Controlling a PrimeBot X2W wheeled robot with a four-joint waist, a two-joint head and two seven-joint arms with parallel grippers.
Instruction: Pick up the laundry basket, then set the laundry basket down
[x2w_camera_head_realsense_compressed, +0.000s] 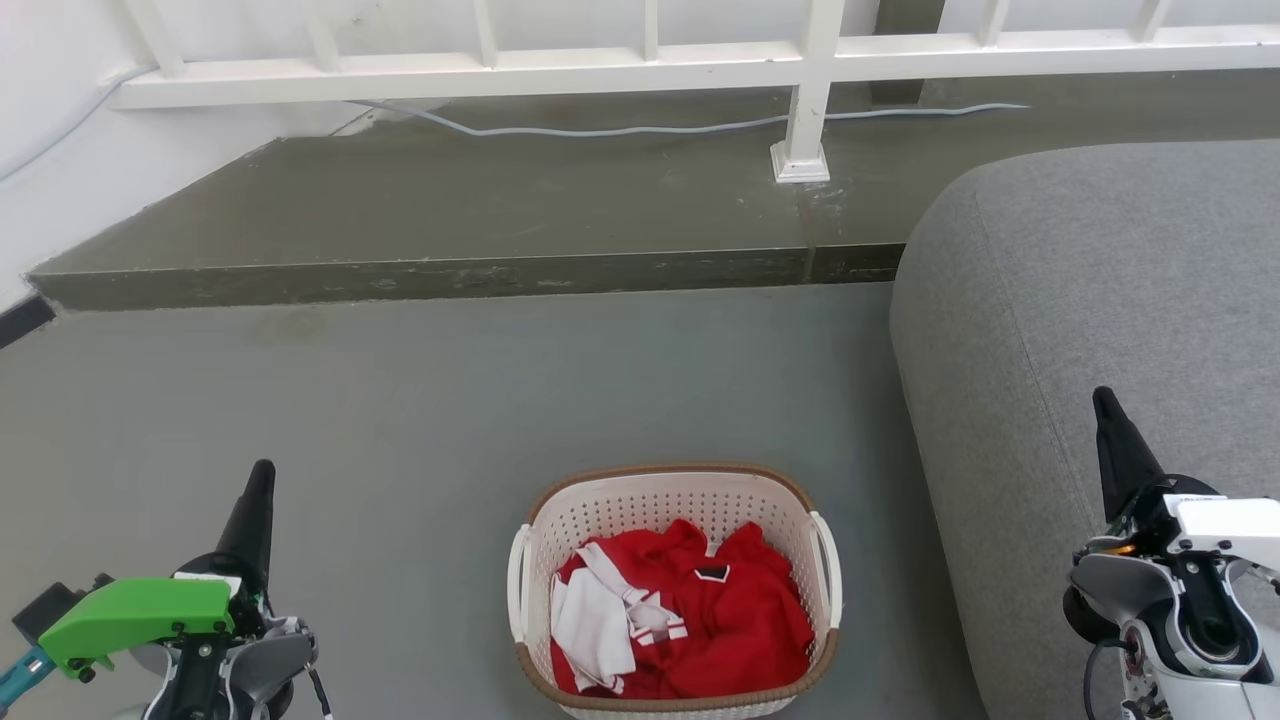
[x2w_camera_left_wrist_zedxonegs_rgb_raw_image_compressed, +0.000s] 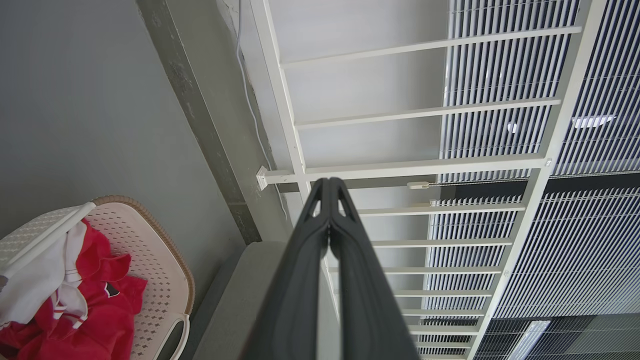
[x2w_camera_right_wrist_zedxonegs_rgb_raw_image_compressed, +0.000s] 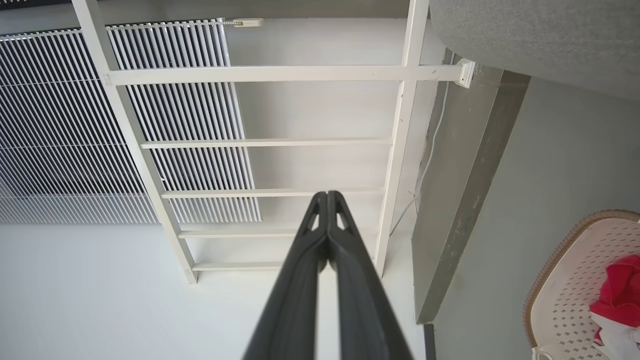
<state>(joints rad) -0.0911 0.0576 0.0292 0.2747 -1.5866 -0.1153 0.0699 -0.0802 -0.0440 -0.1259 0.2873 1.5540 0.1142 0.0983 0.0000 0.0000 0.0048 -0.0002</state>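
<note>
Closest in, at the bottom corners of the head view: the left gripper (x2w_camera_head_realsense_compressed: 262, 478) and the right gripper (x2w_camera_head_realsense_compressed: 1105, 402), both pointing forward. Left gripper's two dark fingers (x2w_camera_left_wrist_zedxonegs_rgb_raw_image_compressed: 300, 280) pressed flat together along their length, with nothing between them. Same for the right gripper: closed on itself and empty.

Spreads under and ahead of the left gripper: grey floor (x2w_camera_head_realsense_compressed: 400, 400). Takes up the right gripper's side: a grey fabric sofa (x2w_camera_head_realsense_compressed: 1100, 280), its rounded end showing behind that gripper. Rises beyond both sets of fingertips: a dark raised step (x2w_camera_head_realsense_compressed: 450, 200) across the floor. Stands on that step, farther still: a white railing (x2w_camera_head_realsense_compressed: 600, 70).

Sits on the floor between the two grippers, apart from each and touched by neither: the laundry basket (x2w_camera_head_realsense_compressed: 640, 510), upright, with cream perforated walls, a brown woven-look rim and a white handle on each side. Stands just beside the sofa, on the right gripper's side. Holds red-and-white clothes (x2w_camera_head_realsense_compressed: 720, 610) heaped inside.

Runs along the step below the railing, far beyond the fingertips: a thin pale cable (x2w_camera_head_realsense_compressed: 620, 130).
</note>
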